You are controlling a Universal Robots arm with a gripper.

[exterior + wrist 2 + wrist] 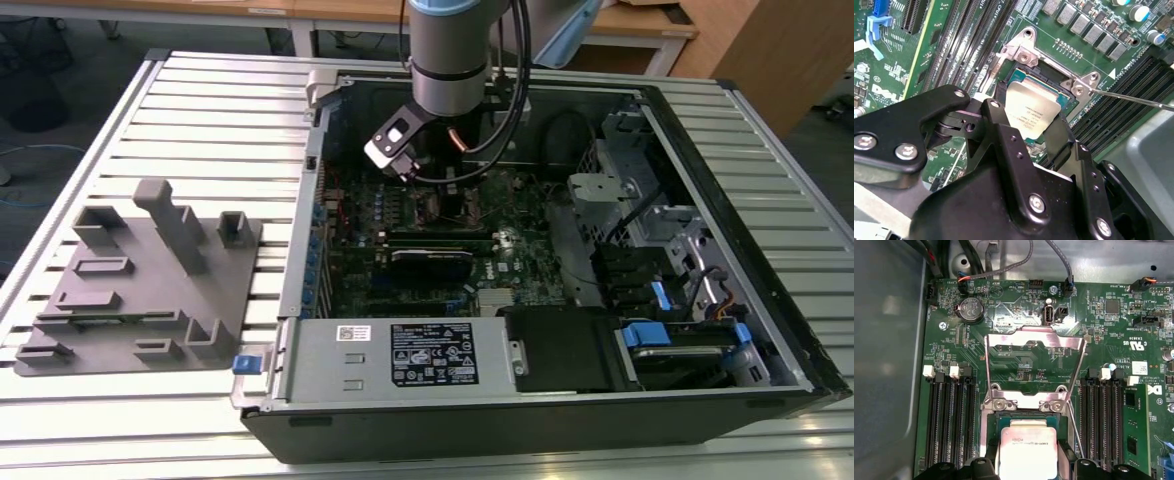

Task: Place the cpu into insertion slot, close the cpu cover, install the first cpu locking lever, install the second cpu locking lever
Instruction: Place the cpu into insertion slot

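Observation:
The cpu is a silver-topped square chip. It sits between my gripper's black fingers, which are shut on its sides. It is right over the insertion slot; whether it is seated I cannot tell. The cpu cover is swung open, standing at an angle above the board beyond its hinge. Two thin wire locking levers stand released along the cover's sides, one seen as a long rod. In the exterior view my gripper is down inside the open computer case.
Long black memory slots flank the socket on both sides. Cables hang near the arm. A power supply and drive bays fill the case's near end. A grey fixture plate lies at the exterior view's left.

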